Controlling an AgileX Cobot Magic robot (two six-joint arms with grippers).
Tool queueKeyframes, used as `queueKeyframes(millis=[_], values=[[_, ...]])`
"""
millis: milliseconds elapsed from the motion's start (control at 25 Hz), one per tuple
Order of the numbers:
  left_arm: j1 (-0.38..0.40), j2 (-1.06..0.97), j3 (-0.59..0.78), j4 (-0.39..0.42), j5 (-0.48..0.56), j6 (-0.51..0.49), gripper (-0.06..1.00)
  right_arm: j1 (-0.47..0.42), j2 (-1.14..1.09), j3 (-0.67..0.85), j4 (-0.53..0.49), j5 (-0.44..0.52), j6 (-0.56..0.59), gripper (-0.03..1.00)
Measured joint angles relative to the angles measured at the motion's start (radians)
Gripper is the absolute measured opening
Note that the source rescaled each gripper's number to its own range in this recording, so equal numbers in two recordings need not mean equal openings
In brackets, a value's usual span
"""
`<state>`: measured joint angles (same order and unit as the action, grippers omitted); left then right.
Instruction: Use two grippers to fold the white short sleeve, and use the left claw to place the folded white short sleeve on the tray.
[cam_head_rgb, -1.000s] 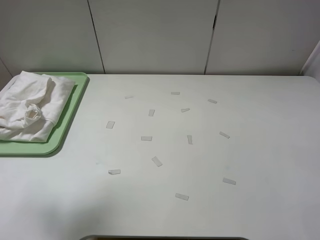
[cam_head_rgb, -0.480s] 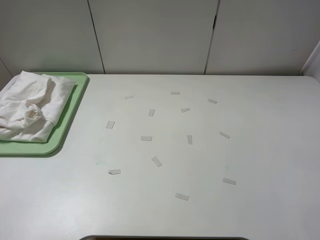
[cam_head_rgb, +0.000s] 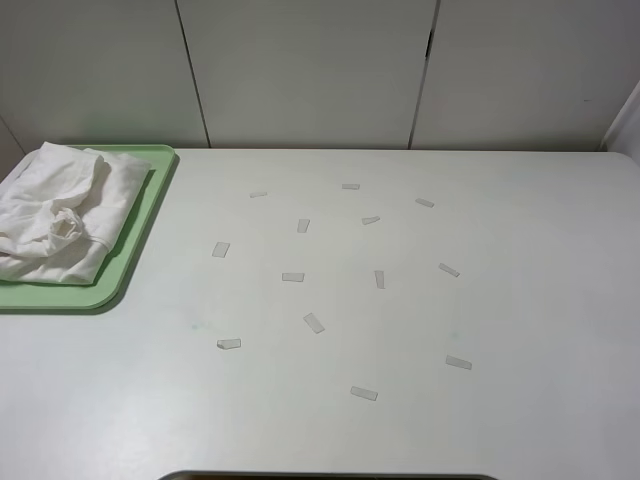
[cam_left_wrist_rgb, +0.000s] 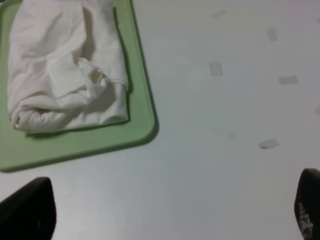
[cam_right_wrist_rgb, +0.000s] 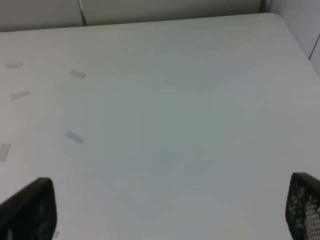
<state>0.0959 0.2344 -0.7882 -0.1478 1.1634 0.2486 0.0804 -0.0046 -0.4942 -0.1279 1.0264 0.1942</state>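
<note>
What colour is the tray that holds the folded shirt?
Light green. The tray shows best in the left wrist view, under the white short sleeve.

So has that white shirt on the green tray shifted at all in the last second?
No. The white short sleeve lies in the same spot on the tray, its edges unchanged against the tray's rim.
</note>
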Motion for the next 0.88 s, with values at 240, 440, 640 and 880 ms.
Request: queueKeyframes(millis=[240, 440, 640, 880], values=[[-0.002, -0.083, 0.103, -0.008, 0.0, 0.007, 0.95, 0.0, 0.0, 0.0, 0.0, 0.0, 0.0, 1.0], [-0.023, -0.153, 0.219, -0.008, -0.056, 0.007, 0.95, 0.0, 0.0, 0.0, 0.0, 0.0, 0.0, 1.0], [-0.067, -0.221, 0.274, 0.005, -0.08, 0.002, 0.95, 0.0, 0.0, 0.0, 0.0, 0.0, 0.0, 1.0], [-0.073, -0.242, 0.274, 0.026, -0.085, 0.006, 0.95, 0.0, 0.0, 0.0, 0.0, 0.0, 0.0, 1.0]])
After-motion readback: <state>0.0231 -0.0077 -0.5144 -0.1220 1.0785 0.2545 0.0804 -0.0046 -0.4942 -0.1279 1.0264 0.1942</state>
